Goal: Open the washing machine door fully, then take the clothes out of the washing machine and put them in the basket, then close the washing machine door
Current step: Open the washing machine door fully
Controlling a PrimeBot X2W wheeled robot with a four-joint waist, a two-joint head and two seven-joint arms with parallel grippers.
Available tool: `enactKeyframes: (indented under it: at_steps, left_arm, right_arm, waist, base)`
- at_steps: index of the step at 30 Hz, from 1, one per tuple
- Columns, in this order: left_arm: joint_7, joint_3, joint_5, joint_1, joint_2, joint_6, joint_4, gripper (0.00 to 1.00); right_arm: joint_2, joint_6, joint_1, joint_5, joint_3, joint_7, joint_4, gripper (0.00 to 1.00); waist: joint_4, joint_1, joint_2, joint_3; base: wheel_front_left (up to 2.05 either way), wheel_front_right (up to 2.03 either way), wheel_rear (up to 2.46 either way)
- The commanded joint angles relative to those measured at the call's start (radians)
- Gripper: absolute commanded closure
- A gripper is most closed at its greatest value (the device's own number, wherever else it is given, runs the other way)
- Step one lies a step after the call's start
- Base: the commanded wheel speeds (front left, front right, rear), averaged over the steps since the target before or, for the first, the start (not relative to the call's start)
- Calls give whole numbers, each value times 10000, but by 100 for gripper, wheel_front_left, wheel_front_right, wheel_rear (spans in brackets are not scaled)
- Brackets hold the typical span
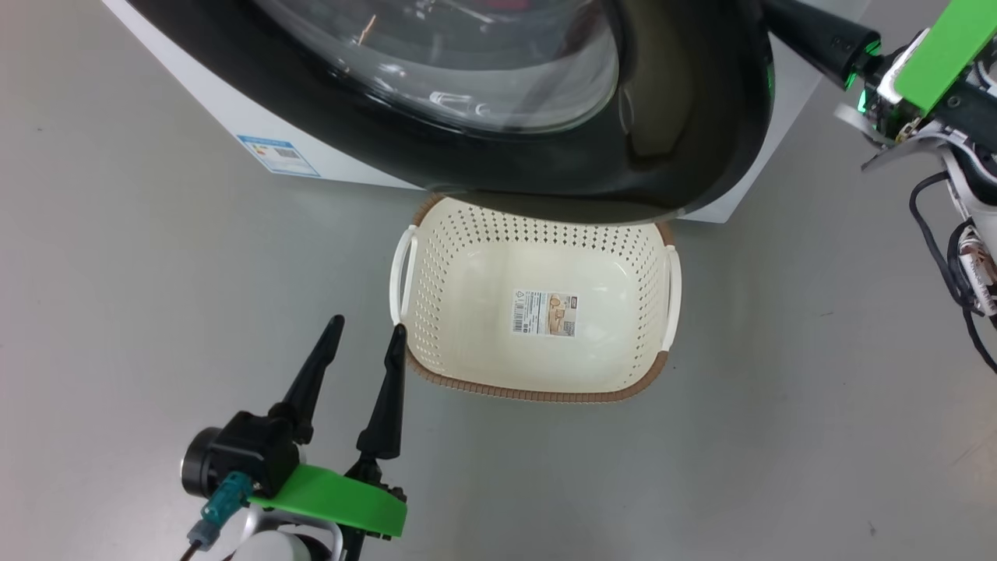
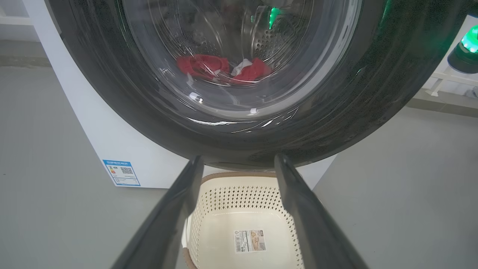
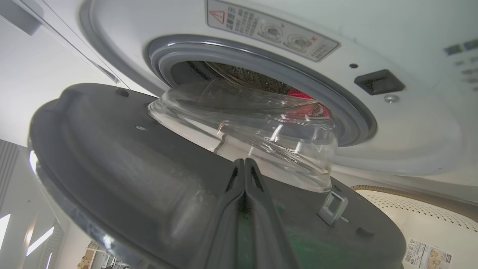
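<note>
The washing machine door, with its glossy black rim and clear bowl window, stands partly open over the far edge of the basket. In the right wrist view my right gripper is shut, its tips lying against the door's grey inner face beside the glass bowl. Red clothes lie in the drum behind the glass and show past the grey ring. The cream basket holds nothing but its label. My left gripper hangs open just left of the basket, empty.
The white washing machine fills the back, with a blue label low on its front. My right arm's cables hang at the far right. Grey floor spreads around the basket on the left, right and near side.
</note>
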Motion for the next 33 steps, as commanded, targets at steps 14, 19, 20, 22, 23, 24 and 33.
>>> enactKeyframes:
  at_steps: [14,19,20,22,23,24,33]
  left_arm:
    - [-122,435,0,434,108,80,-234,0]
    - [-122,456,39,508,108,76,-255,0]
    - [-122,459,43,523,108,78,-258,0]
    - [-122,465,58,559,108,79,-267,0]
    - [-122,472,67,580,108,78,-275,0]
    - [-122,478,73,598,108,78,-283,0]
    - [-122,522,47,656,108,47,-272,0]
  right_arm:
    - [577,79,1468,-138,212,526,-1252,100]
    - [671,79,1830,-168,231,659,-1436,100]
    - [691,79,1884,-167,222,678,-1468,100]
    - [724,79,1975,-179,202,705,-1524,100]
    - [739,79,2004,-192,187,710,-1557,100]
    - [750,79,2025,-234,151,659,-1604,100]
    - [803,79,2138,-549,-73,287,-1539,100]
  waist:
    - [-58,0,0,-556]
    - [-83,0,0,-671]
    - [-88,0,0,-688]
    - [-101,0,0,-733]
    - [-110,0,0,-744]
    - [-116,0,0,-756]
    - [-116,0,0,-853]
  base:
    - [0,0,0]
    - [0,0,0]
    - [0,0,0]
    - [0,0,0]
    - [0,0,0]
    - [0,0,0]
    - [0,0,0]
